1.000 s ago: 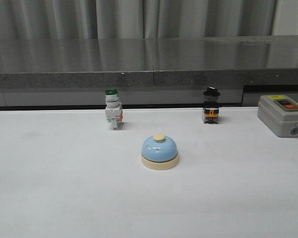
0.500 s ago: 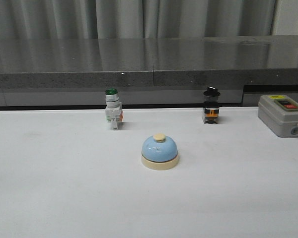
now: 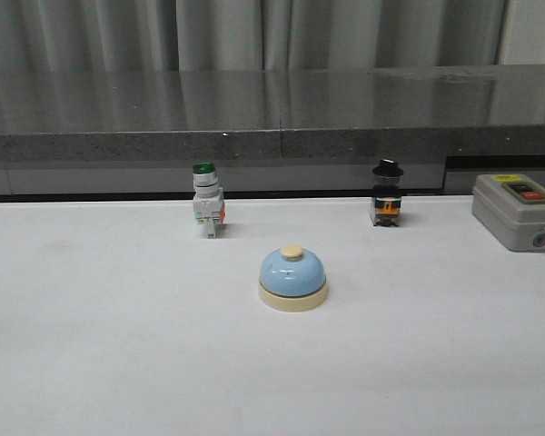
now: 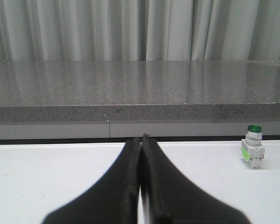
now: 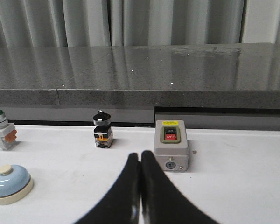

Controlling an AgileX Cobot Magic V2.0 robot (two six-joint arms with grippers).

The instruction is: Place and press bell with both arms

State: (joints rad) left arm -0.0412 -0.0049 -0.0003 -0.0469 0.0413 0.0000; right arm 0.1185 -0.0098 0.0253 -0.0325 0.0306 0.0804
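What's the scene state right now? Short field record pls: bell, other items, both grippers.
bell: upright on the white table, mid-table, untouched
green switch: behind and left of the bell, apart from it
black switch: behind and right of the bell
grey box: at the table's right edge, red OFF button on top
left gripper: shut, empty, bell not in its view
right gripper: shut, empty, away from the bell
arms in front view: none
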